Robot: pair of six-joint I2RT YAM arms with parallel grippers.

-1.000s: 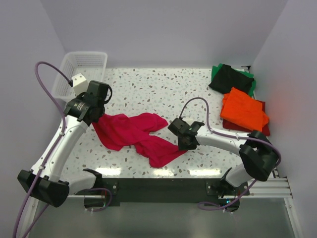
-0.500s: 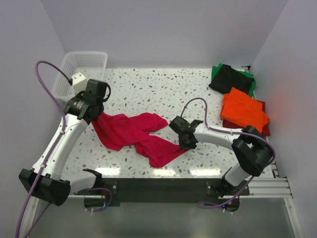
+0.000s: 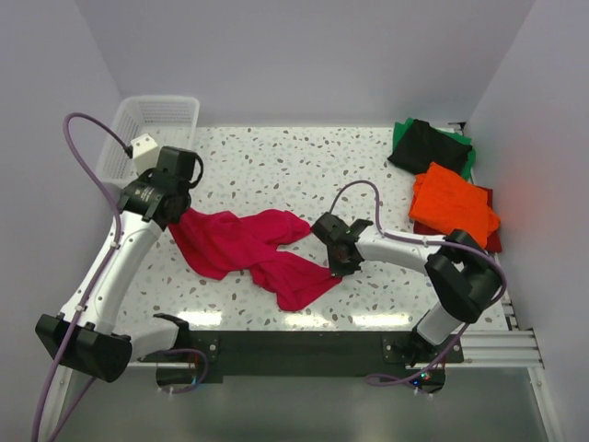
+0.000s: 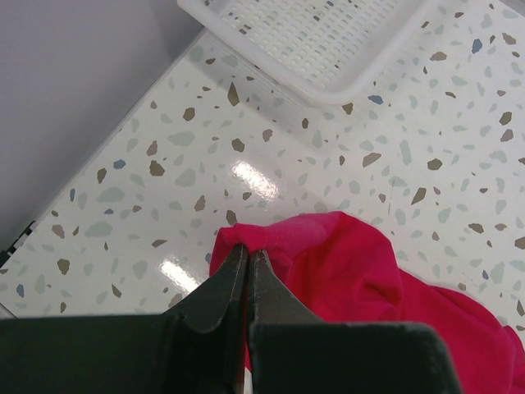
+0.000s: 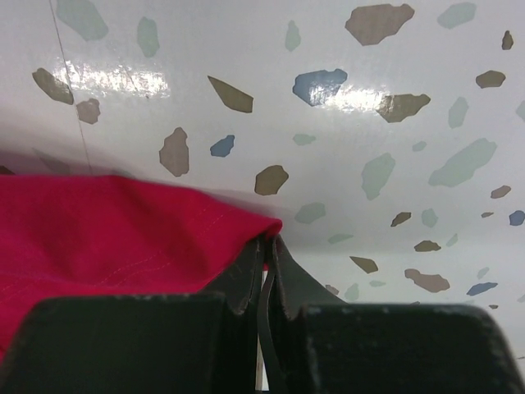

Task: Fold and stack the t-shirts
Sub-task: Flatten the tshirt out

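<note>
Top external view showed the crimson-pink t-shirt (image 3: 230, 243) lying crumpled mid-table, well apart from the folded orange t-shirt (image 3: 451, 204) at the right edge. The left gripper (image 4: 248, 253) pinched one edge of it and the right gripper (image 5: 267, 245) another. I judged this the spreading step; next, both should draw apart to flatten it.

Basket (image 3: 162, 99) back-left — shirt (image 3: 232, 245) centre — stack (image 3: 451, 204) right.

A white mesh basket (image 3: 161, 115) sits in the far left corner of the speckled table (image 3: 304, 161) (white, flecked with grey, brown and blue), against the pale wall (image 3: 304, 55).
</note>
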